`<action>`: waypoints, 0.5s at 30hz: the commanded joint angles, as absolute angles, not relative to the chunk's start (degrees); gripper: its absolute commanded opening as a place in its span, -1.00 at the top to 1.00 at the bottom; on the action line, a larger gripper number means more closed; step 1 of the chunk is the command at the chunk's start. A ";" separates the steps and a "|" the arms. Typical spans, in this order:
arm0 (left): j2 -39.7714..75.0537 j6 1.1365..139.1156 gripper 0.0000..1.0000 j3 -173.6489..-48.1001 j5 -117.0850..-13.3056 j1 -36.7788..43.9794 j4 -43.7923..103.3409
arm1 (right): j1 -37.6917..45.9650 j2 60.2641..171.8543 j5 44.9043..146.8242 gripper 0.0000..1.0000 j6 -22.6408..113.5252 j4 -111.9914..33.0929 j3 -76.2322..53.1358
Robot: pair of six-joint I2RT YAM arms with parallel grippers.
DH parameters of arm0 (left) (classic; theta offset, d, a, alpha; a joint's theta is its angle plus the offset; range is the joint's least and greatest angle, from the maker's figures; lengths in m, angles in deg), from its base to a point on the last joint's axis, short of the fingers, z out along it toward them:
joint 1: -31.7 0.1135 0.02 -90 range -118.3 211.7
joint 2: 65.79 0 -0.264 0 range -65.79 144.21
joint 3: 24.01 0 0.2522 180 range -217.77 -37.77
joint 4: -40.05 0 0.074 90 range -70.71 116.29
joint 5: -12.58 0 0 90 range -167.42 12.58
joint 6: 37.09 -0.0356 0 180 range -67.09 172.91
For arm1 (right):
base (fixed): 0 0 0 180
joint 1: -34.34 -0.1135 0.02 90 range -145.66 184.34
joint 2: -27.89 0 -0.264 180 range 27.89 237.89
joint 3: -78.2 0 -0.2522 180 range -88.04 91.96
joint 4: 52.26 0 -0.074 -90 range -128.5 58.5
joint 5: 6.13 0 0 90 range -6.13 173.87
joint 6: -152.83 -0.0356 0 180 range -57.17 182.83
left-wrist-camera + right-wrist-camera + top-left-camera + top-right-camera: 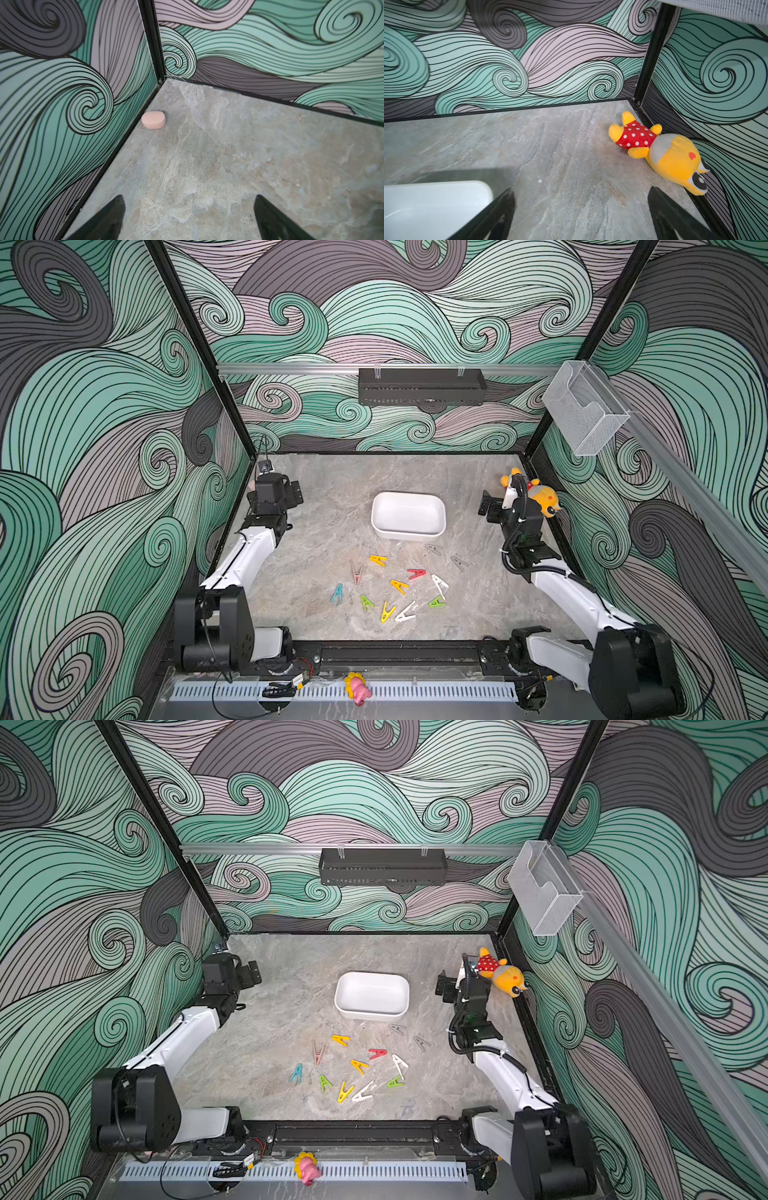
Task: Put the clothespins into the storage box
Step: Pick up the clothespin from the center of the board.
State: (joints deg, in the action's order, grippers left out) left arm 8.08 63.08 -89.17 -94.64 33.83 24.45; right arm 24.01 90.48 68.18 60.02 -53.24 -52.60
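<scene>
Several clothespins lie scattered on the marble table in both top views, among them a yellow one [378,560], a red one [416,573], a teal one [337,593], a white one [362,1092] and a grey one [433,548]. Just behind them stands the white storage box [408,516] [372,996], with nothing inside; one corner of it shows in the right wrist view [431,199]. My left gripper [296,492] [189,197] hangs open at the back left, far from the pins. Right of the box, my right gripper [485,504] [581,190] is open too, with only bare table between its fingers.
A yellow plush toy [540,493] [664,153] lies in the back right corner beside my right arm. A pink oval pad [153,120] sits by the back left wall. A black perforated tray [422,387] and a silver-white mesh holder [584,410] hang on the walls.
</scene>
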 commanded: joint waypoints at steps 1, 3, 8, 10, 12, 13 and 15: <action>4.02 71.28 -0.97 -90.34 -89.78 33.90 9.89 | 19.77 84.48 67.11 -0.96 57.10 -33.15 -49.44; 2.42 75.18 -0.97 -89.22 -84.95 33.64 8.40 | 17.16 81.02 68.60 -0.94 54.93 -25.58 -47.83; -2.55 77.52 -0.97 -86.03 -80.16 30.10 4.09 | 9.09 79.22 69.71 -0.90 50.42 -9.72 -44.67; -4.96 77.25 -0.97 -84.27 -79.61 28.54 4.71 | 6.04 81.38 69.64 -0.89 46.91 -6.65 -44.85; -6.96 77.50 -0.97 -81.75 -78.93 27.07 7.41 | 3.17 84.42 69.40 -0.89 42.84 -4.10 -45.35; -7.53 77.91 -0.96 -80.33 -79.16 26.11 9.42 | 1.67 85.97 69.81 -0.89 41.57 -2.75 -45.47; -7.46 79.45 -0.96 -79.39 -79.81 24.46 11.83 | -0.81 88.24 69.77 -0.89 41.34 -0.69 -45.54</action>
State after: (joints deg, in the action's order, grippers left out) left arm -6.83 76.89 -80.10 -80.93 26.33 8.91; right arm 1.94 86.02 69.52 46.42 -9.61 -44.93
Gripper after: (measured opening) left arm 0.982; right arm 0.946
